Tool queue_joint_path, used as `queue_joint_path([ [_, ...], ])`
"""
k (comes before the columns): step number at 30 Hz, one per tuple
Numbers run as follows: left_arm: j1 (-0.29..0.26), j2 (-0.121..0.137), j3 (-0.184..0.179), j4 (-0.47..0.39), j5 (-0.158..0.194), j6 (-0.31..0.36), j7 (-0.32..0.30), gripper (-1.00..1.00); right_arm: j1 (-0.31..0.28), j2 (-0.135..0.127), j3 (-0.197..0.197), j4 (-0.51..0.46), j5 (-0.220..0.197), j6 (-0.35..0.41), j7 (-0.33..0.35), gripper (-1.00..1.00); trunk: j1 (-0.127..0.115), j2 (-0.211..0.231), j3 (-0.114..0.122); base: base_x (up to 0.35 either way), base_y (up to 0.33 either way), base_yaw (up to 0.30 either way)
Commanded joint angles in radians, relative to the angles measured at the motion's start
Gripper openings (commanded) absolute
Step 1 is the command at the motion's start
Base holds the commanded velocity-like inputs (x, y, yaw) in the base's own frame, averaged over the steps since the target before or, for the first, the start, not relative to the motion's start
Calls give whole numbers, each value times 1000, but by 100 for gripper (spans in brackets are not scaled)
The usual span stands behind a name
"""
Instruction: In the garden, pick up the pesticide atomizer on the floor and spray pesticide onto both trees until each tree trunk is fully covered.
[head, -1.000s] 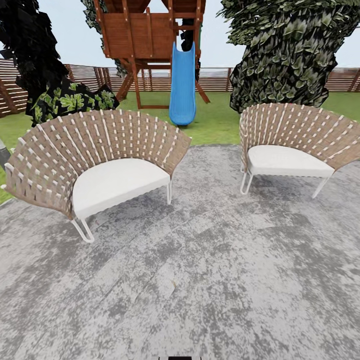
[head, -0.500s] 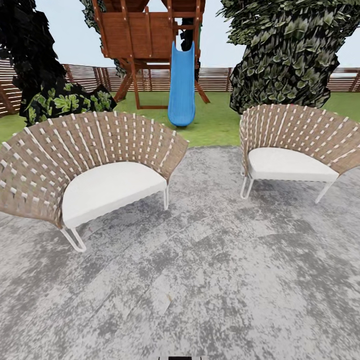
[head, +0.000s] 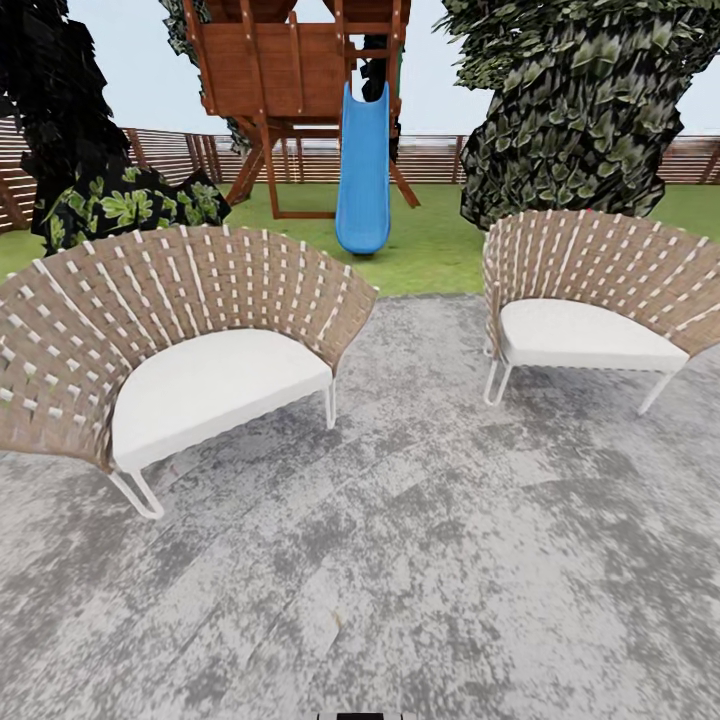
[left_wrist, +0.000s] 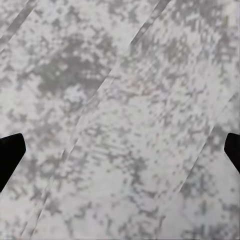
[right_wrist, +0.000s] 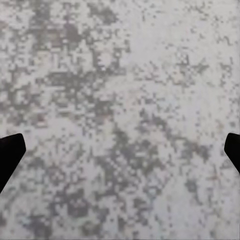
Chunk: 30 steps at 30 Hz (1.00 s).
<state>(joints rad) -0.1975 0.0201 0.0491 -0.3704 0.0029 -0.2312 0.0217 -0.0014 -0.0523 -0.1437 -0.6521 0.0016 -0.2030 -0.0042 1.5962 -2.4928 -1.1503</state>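
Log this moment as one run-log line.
phase: driving over patio | ahead: two wicker chairs, slide, lawn | left hand: open, empty | right hand: open, empty

Grey patio (head: 450, 560); two woven chairs (head: 190, 340)

Mottled grey stone patio floor (head: 430, 560) fills the foreground, faint slab seams across it. Two woven tan chairs with white cushions stand on it: left chair (head: 170, 340) near, right chair (head: 600, 290) well apart, both on thin white legs. Patio ends at green lawn (head: 430, 250) behind the chairs; a wooden play tower with blue slide (head: 363, 170) stands on the grass.
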Motion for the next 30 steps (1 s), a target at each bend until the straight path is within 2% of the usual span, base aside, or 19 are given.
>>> queue_joint_path([
  [1,0,0,1,1,0,-3,1,100,0,0,0,0,0,-3,0,100,0,0,-1,54,0,0],
  [12,0,0,1,1,0,-3,1,100,0,0,0,0,0,-3,0,100,0,0,-1,12,0,6],
  [18,0,0,1,1,0,-3,1,100,0,0,0,0,0,-3,0,100,0,0,-1,22,0,194],
  [22,0,0,1,1,0,-3,1,100,0,0,0,0,0,-3,0,100,0,0,-1,210,-47,171],
  [30,0,0,1,1,0,-3,1,100,0,0,0,-1,0,-3,0,100,0,0,-1,295,-121,20],
])
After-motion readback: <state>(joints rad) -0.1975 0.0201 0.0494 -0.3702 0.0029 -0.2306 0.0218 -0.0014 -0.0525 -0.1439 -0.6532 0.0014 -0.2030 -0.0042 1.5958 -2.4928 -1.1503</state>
